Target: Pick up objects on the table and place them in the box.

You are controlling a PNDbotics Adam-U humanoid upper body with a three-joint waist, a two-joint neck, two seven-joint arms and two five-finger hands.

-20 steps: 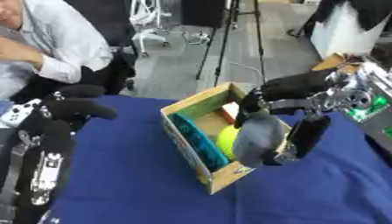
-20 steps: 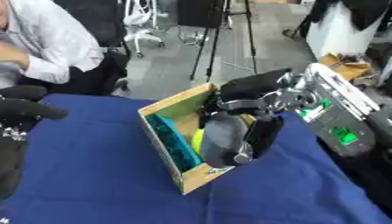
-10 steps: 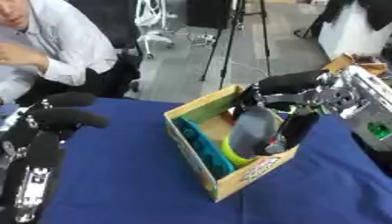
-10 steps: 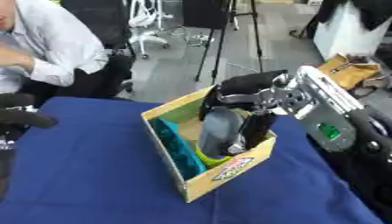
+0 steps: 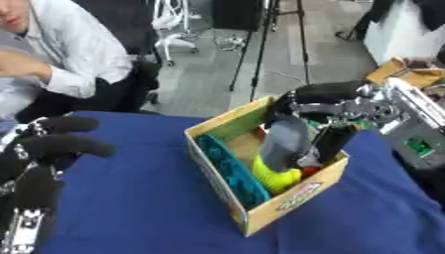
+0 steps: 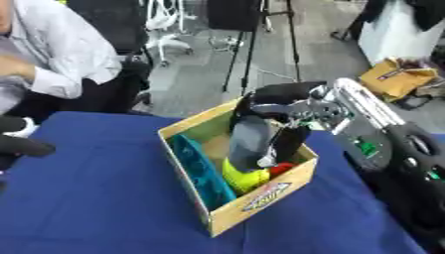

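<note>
box (image 6: 260, 196) front wall bears a coloured printed label, its lettering too blurred to read; no other text, brand, number or sign legible anywhere in either view

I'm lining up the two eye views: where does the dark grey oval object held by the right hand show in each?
Left eye view: dark grey oval object right of centre, above the cardboard box.
Right eye view: it sits near centre.
Shared landmark: the yellow-green object below it; right hand curls round it.
</note>
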